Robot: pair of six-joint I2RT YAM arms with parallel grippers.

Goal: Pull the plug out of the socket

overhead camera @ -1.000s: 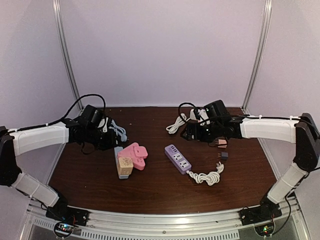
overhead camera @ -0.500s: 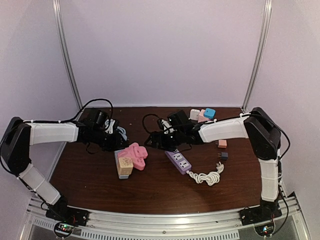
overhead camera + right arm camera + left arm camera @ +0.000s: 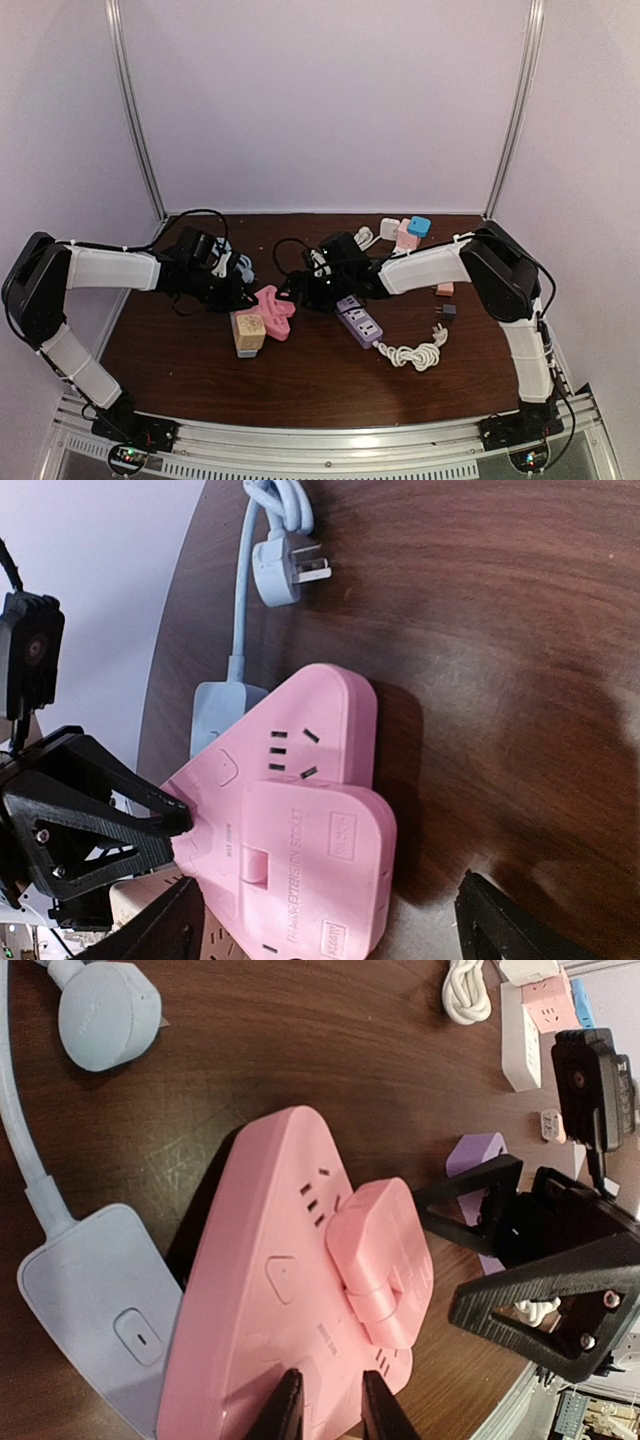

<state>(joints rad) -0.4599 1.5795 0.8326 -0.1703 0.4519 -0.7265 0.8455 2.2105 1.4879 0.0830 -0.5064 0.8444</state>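
A pink triangular socket lies left of the table's middle, with a pink plug seated on top of it. My left gripper is pinched narrow on the socket's near corner, and one of its fingers touches that edge in the right wrist view. From the right, my right gripper stands wide open, one finger on either side of the plug and neither touching it.
A pale blue power strip with its cord and plug lies against the socket's left side. A beige cube sits on top of its front part. A purple strip with a white cord lies right; small adapters at the back.
My right arm has swung left from the back right of the table to the pink socket. My left gripper has moved right onto the socket's corner and narrowed.
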